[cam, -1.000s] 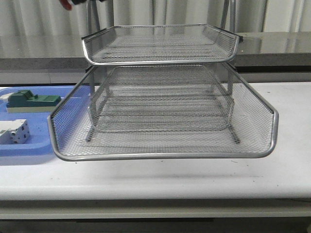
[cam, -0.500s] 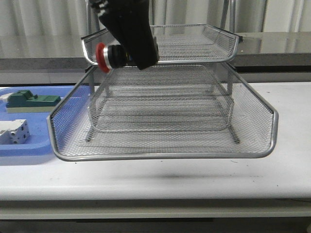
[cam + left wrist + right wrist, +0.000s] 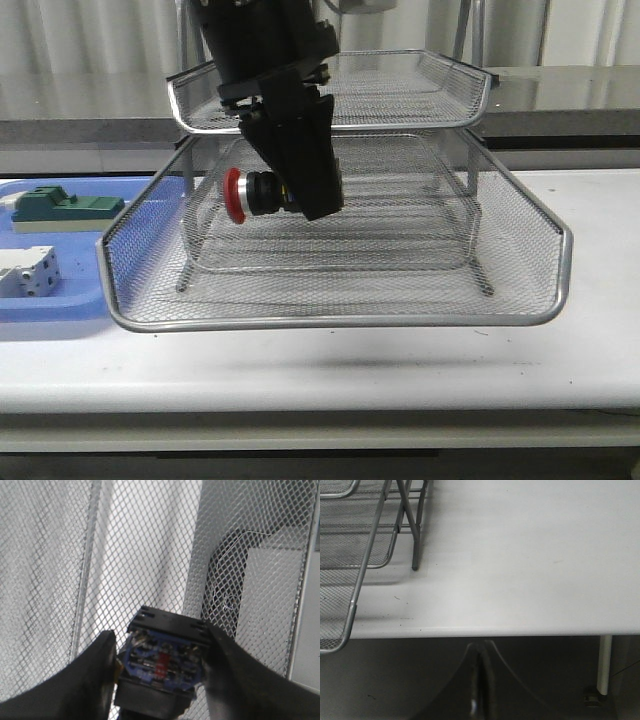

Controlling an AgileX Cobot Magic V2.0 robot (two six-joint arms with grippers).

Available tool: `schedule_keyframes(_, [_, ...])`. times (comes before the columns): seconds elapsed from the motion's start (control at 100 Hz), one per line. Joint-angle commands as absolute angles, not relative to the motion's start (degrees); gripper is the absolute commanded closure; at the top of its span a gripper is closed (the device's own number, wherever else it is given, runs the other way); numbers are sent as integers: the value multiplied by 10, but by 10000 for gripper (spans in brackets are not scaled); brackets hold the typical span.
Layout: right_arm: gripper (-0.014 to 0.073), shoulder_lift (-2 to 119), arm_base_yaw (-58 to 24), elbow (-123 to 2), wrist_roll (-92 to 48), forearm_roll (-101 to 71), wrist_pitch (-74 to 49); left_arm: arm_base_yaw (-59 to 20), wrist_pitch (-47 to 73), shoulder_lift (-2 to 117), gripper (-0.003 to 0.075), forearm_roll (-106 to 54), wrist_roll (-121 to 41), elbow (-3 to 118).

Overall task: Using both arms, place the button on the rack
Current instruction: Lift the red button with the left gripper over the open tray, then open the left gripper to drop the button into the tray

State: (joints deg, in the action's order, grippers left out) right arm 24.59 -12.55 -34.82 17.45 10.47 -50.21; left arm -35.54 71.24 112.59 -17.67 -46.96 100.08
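Note:
The button (image 3: 250, 194) has a red cap, a black body and a blue rear block (image 3: 162, 657). My left gripper (image 3: 298, 198) is shut on it and holds it sideways, cap pointing left. It hangs above the mesh floor of the rack's pulled-out tier (image 3: 330, 320), below the top tier (image 3: 400, 85). In the left wrist view both fingers (image 3: 95, 670) press the button's sides, with rack mesh (image 3: 150, 555) behind. My right gripper (image 3: 481, 652) is shut on nothing, above the table near its front edge, to the right of the rack (image 3: 365, 570). It does not show in the front view.
A flat blue tray (image 3: 50, 300) lies left of the rack. It holds a green-topped block (image 3: 65, 207) and a white terminal block (image 3: 28, 272). The white table (image 3: 520, 555) stretches to the right of the rack's legs (image 3: 415, 540).
My left arm has come down from the upper left with the button. It has passed in front of the top tier and moved lower and to the right, over the pulled-out tier.

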Motion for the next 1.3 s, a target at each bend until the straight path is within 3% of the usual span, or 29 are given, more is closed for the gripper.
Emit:
schedule_keyframes(0.0, [703,250,-128,-368,174,117,-462,-359,725,1095,519,-195,-469,1016])
schedule_keyframes(0.11, [703,250,-128,-368,174,117,-462,-359,725,1095,266,-195,-469,1016])
schedule_keyframes(0.22, [703,250,-128,-368,174,117,-462,-359,723,1095,153,-195,-469,1016])
schedule_keyframes(0.83, [703,250,-128,-368,174,117,-462,-336,725,1020,156,-176,-419,1042])
schedule_keyframes(1.17, [703,250,-128,-368,174,117,-462,-172,721,916,159,-141,-357,1042])
schedule_keyframes(1.29, [703,250,-128,-368,174,117,-462,-112,720,886,195,-147,-347,1038])
